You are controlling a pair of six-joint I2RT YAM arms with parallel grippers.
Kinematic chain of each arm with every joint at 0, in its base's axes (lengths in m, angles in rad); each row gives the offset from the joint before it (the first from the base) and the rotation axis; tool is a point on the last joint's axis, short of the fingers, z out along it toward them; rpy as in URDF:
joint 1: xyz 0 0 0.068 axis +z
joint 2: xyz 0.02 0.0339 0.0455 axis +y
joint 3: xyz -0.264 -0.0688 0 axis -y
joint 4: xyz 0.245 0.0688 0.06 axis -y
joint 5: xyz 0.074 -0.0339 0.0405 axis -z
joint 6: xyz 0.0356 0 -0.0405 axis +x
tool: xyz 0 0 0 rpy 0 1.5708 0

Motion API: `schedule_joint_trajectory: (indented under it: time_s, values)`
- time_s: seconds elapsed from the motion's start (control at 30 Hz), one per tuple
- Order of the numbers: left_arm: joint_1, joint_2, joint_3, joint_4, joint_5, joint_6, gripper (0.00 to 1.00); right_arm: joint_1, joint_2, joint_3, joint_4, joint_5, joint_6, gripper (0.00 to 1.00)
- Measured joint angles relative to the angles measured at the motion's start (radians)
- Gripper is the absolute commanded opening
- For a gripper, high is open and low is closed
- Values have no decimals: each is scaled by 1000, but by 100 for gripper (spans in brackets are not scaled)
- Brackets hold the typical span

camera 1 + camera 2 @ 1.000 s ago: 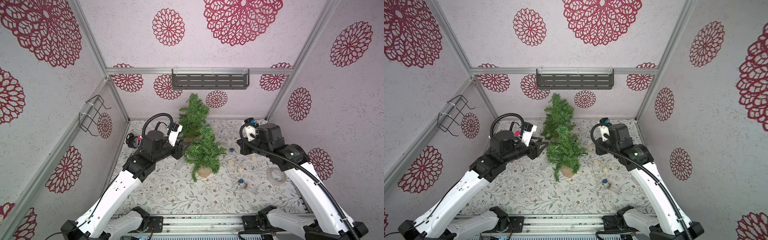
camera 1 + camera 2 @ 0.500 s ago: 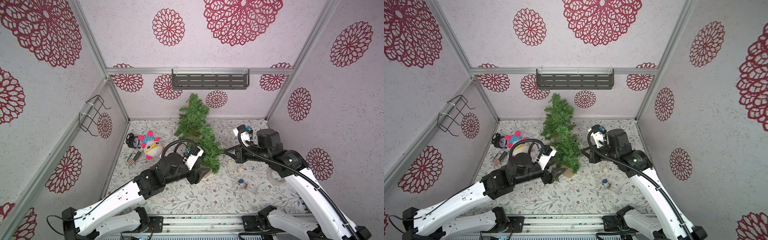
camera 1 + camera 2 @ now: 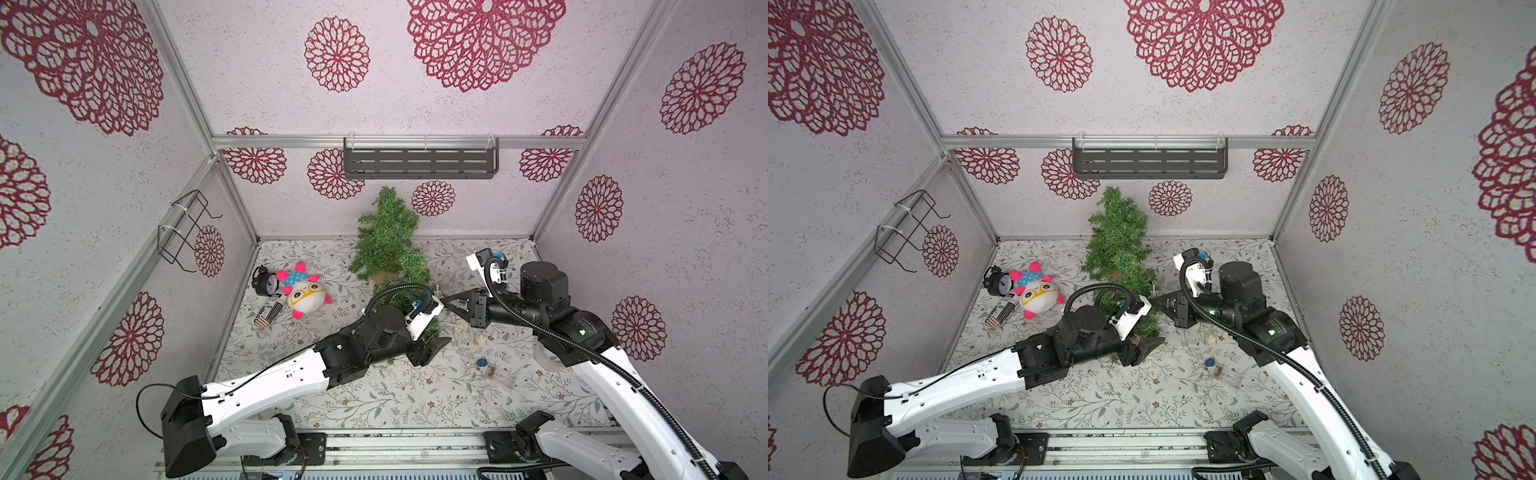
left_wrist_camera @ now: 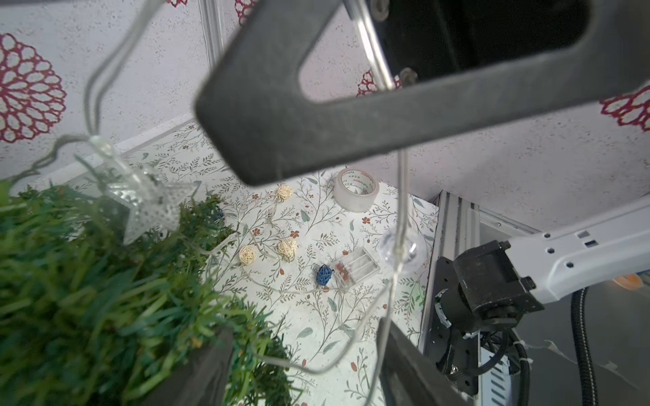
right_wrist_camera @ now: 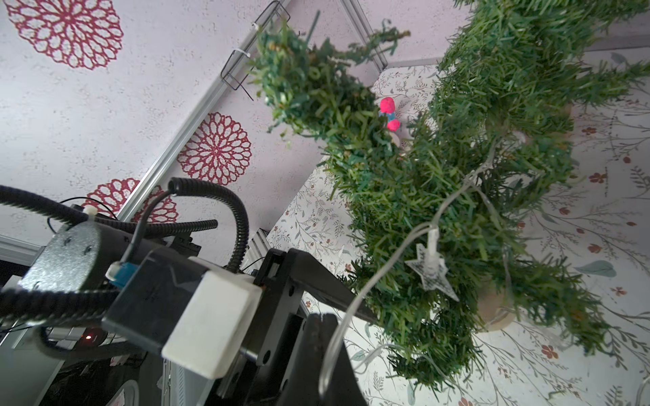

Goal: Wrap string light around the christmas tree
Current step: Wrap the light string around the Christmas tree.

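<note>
Right gripper (image 3: 445, 299) is clamped on the string light (image 4: 400, 197), just right of the christmas tree (image 3: 415, 270). From the gripper the wire drapes over the tree's branches and carries a star bulb (image 5: 431, 270). The battery box (image 4: 356, 270) lies on the surface (image 3: 395, 399), to the near right of the tree. At the tree's near side the left gripper (image 4: 306, 355) stands with its jaws apart, and the wire loops between them.

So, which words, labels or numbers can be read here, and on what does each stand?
Tape roll: red print inside the core, too blurred to read.
Striped tube: dark lettering, too small to read.
Clock: dial numbers too small to read.
No other text shows.
</note>
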Motion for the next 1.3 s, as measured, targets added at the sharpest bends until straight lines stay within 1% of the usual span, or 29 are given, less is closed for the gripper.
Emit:
schedule_joint_trajectory:
  time_s: [0.07, 0.13, 0.2, 0.27, 0.33, 0.4, 0.5, 0.57, 0.67, 0.77, 0.83, 0.93, 1.0, 1.07, 1.17, 1.3]
  values:
    - [0, 0, 2, 8, 4, 7, 41, 1, 0, -2, 13, -8, 0, 0]
    - [0, 0, 8, 8, 23, 13, 24, 1, 0, -10, 30, -10, 1, 0]
    - [-2, 0, 10, 11, 47, 9, 10, 1, 0, -25, 45, -9, 2, 0]
    - [-3, -5, 10, -2, 69, -6, 1, 1, 0, -45, 62, -6, 9, 0]
    - [-5, -24, 6, -22, 96, -17, 0, 1, 0, -66, 77, -2, 15, 2]
    - [-6, -70, -16, -35, 111, -27, 0, 1, 0, -87, 90, 5, 19, 12]
    - [-6, -160, -42, -84, 121, -43, 0, 1, 0, -100, 108, 26, 23, 18]
    - [-6, -209, -42, -120, 116, -44, 0, 1, 0, -100, 126, 37, 18, 29]
    - [-6, -270, -42, -194, 86, -42, 0, 1, 0, -101, 151, 60, 13, 43]
    - [8, -306, -42, -302, 34, -34, 0, 0, 0, -103, 165, 92, -4, 51]
    - [45, -320, -42, -380, 5, -31, 0, 0, 0, -103, 169, 117, -15, 54]
    - [135, -335, -38, -488, -48, -21, 0, 0, 7, -103, 180, 158, -37, 57]
    - [185, -348, -23, -549, -86, -11, 0, 0, 23, -103, 192, 182, -49, 61]
    - [219, -359, -6, -581, -111, 6, 0, 0, 47, -103, 202, 203, -64, 65]
    - [249, -365, 24, -608, -143, 39, 0, 1, 82, -103, 222, 228, -87, 67]
    - [302, -331, 64, -631, -182, 95, 0, 14, 90, -103, 263, 262, -136, 71]
